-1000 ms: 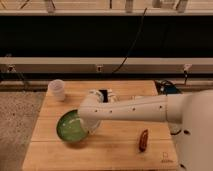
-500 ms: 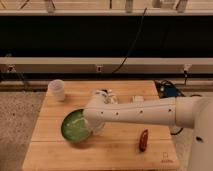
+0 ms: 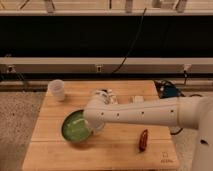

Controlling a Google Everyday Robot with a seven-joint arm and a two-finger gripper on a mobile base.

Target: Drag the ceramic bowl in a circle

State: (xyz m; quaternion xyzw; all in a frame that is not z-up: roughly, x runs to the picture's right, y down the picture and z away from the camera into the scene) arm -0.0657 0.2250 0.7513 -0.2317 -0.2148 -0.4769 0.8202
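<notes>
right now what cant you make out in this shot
- Gripper, camera view: down at the right rim of the ceramic bowl, but the arm's wrist covers its fingertips and the contact.
- Bowl's right side: hidden by the same arm.
- Small items behind the arm: partly blocked, too blurred to name.
- Dark red object: too small to identify.
- White cup: contents not visible.

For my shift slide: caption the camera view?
Shut gripper at the green ceramic bowl's right rim on the wooden table.

gripper (image 3: 94,125) at the ceramic bowl's (image 3: 74,129) right rim, cup (image 3: 57,89) behind.
</notes>
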